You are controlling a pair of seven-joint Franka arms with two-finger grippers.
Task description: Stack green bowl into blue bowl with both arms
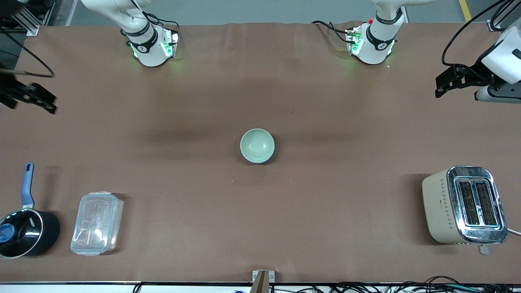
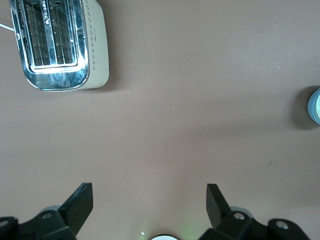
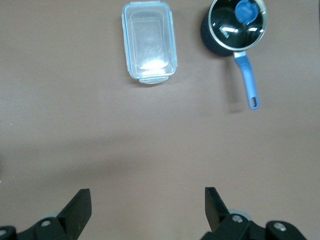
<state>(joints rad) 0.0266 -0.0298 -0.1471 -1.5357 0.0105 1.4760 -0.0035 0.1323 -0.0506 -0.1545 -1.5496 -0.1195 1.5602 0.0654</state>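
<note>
Centrally, green bowl (image 1: 257, 145) inside blue bowl (image 2: 314, 105).

From my station this reads as a robotics lab set up with kitchen props. Two white arms are bolted at the table's (image 1: 260, 228) edge, their bases (image 1: 152, 47) glowing green, over a plain brown cloth. Loose cables (image 1: 407, 287) trail along the nearer edge, aluminium framing (image 1: 28, 20) stands in a corner, and a toaster (image 1: 464, 205), saucepan (image 1: 24, 234) and clear food container (image 1: 97, 224) sit staged as practice objects.
</note>
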